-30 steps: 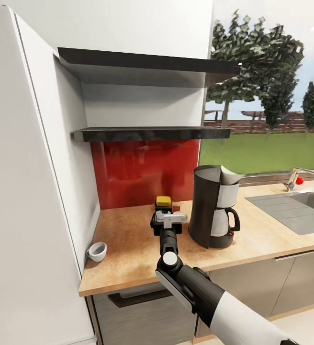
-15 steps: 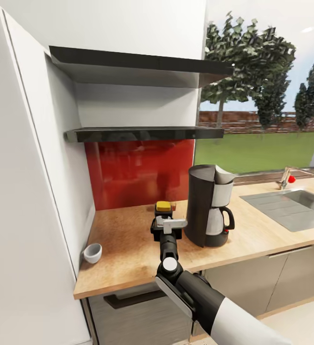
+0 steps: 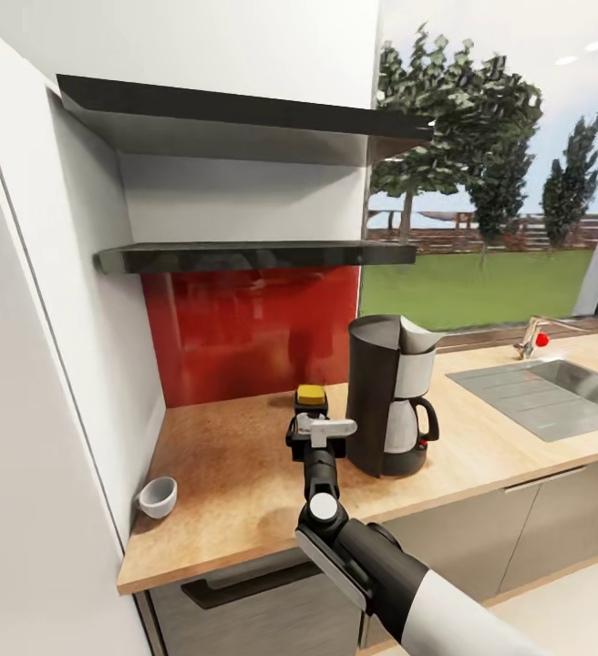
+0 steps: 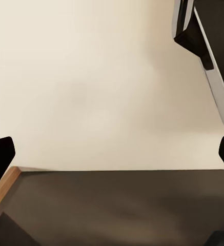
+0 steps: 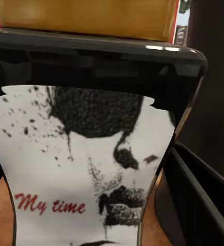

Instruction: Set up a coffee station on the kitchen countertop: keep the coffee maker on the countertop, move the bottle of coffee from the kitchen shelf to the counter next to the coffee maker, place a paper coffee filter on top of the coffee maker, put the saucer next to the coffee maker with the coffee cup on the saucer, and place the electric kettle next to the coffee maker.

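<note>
— Bottle of coffee (image 3: 311,397): where is it sitting relative to the coffee maker (image 3: 388,395)?

— It is standing upright on the countertop (image 3: 226,474), just beside the coffee maker on the side toward the red backsplash (image 3: 249,333) corner, yellow cap up.

— And the right gripper (image 3: 318,432)?

— It is reaching straight in from the counter's front edge, level with the jar's body. In the right wrist view the white label of the bottle of coffee (image 5: 86,169) is sitting between the fingers, which look closed around it, though I am judging that from how tightly they frame it.

— So the jar's long axis is vertical, crossing the fingers?

— Yes. Letting go means opening, then backing away from the coffee maker without tipping it.

— The left gripper?

— Its dark fingertips (image 4: 0,159) are showing far apart, holding nothing. The coffee cup (image 3: 158,497) is lying well away from the coffee maker, by the white wall.
</note>
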Robot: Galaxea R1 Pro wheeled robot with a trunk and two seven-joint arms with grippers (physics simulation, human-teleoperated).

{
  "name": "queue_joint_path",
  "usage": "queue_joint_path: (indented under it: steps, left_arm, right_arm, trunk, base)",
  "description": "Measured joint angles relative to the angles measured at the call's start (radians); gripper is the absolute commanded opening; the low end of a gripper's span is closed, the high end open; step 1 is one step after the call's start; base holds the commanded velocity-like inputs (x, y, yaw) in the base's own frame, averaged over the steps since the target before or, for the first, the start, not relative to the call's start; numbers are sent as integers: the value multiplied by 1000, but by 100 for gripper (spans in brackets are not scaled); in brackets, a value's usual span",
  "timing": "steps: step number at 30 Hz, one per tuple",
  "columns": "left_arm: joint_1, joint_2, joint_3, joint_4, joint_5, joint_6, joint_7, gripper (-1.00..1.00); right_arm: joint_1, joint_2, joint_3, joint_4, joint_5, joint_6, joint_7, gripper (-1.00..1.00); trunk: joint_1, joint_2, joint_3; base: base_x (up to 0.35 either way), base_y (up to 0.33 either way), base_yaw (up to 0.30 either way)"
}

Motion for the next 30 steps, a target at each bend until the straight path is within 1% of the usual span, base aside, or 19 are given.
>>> queue_joint_path:
  steps: [3, 5, 8, 11, 15, 18, 20, 28, 30]
  left_arm:
    - [0, 0, 1, 0, 0, 1, 0, 100]
    - [0, 0, 2, -1, 0, 1, 0, 100]
    - [0, 0, 2, -1, 0, 1, 0, 100]
    - [0, 0, 2, -1, 0, 1, 0, 100]
    - [0, 0, 2, -1, 0, 0, 0, 100]
    - [0, 0, 1, 0, 0, 0, 1, 100]
    - [0, 0, 0, 0, 0, 0, 1, 100]
    - [0, 1, -1, -1, -1, 8, 10, 100]
    - [0, 2, -2, -1, -1, 9, 8, 100]
  right_arm:
    - [1, 0, 0, 0, 1, -17, 0, -100]
    - [2, 0, 0, 0, 2, -24, 0, -100]
    - [2, 0, 0, 0, 1, -26, 1, -100]
    - [2, 0, 0, 1, 0, -26, 1, -100]
    - [2, -2, -1, 10, 1, -26, 2, -100]
    - [2, 0, -1, 58, 0, -28, 2, -100]
    - [2, 1, -1, 70, 3, -28, 2, -100]
    - [2, 2, 0, 79, 4, -29, 3, -100]
    - [2, 2, -1, 79, 4, -29, 3, -100]
  trunk:
    - [0, 0, 0]
    - [-1, 0, 0]
    - [-1, 0, 0]
    - [0, 0, 0]
    - [0, 0, 0]
    - [0, 0, 0]
    - [0, 0, 0]
    - [0, 0, 0]
    - [8, -14, -6]
  base:
    - [89, 0, 0]
    - [288, 0, 0]
    - [298, 0, 0]
    - [145, 0, 0]
    - [30, 0, 0]
    - [4, 0, 0]
    - [1, 0, 0]
    - [0, 0, 0]
    - [0, 0, 0]
